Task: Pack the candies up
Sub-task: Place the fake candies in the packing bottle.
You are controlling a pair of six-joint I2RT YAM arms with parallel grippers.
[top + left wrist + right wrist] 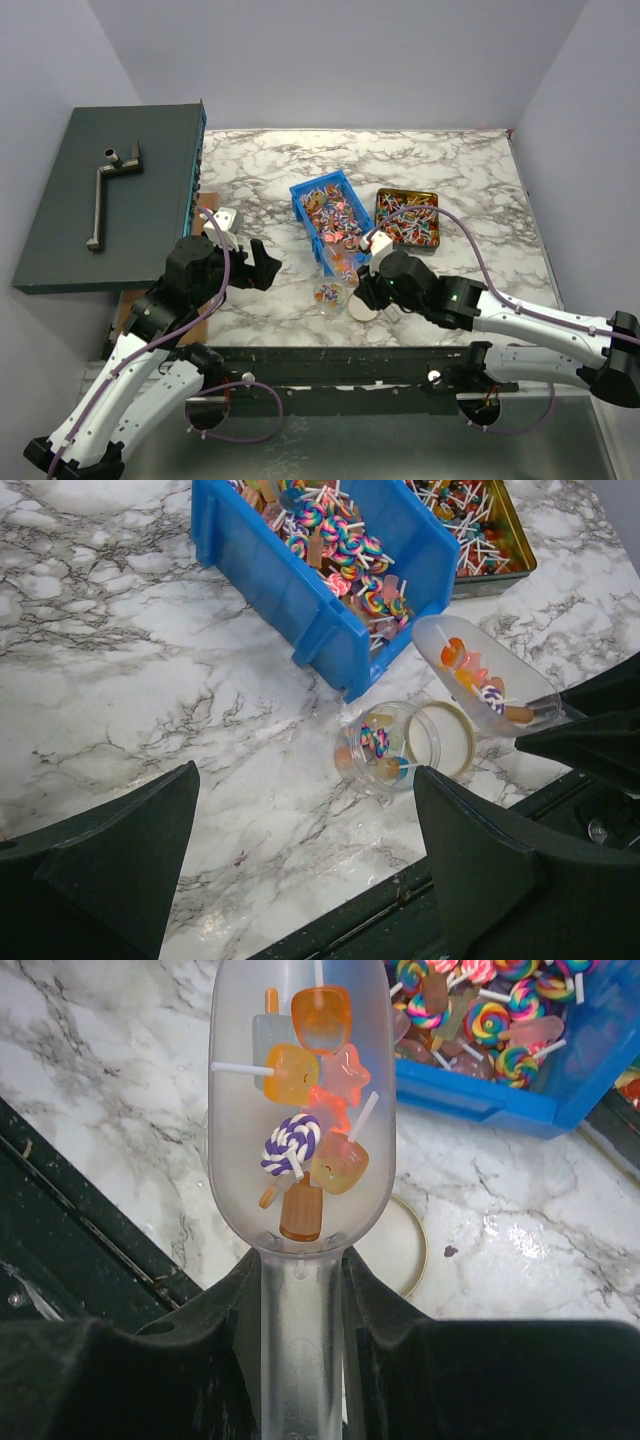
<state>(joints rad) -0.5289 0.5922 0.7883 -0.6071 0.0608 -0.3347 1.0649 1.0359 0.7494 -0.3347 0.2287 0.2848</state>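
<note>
- The right gripper fills the bottom of its wrist view, jaws clamped on the handle of a clear plastic scoop.
- The scoop holds a small heap of candies: orange, pink and one purple-and-white swirl, several on white sticks.
- Under the scoop, a round lid lies flat on the marble table.
- Just beside the lid, a small clear jar stands upright with a few candies inside.
- Behind the jar, a blue bin is full of many more candies.
- A gold tin to the right of the bin holds others.
- The left gripper hovers to the left of the jar, jaws wide apart, holding nothing.
</note>
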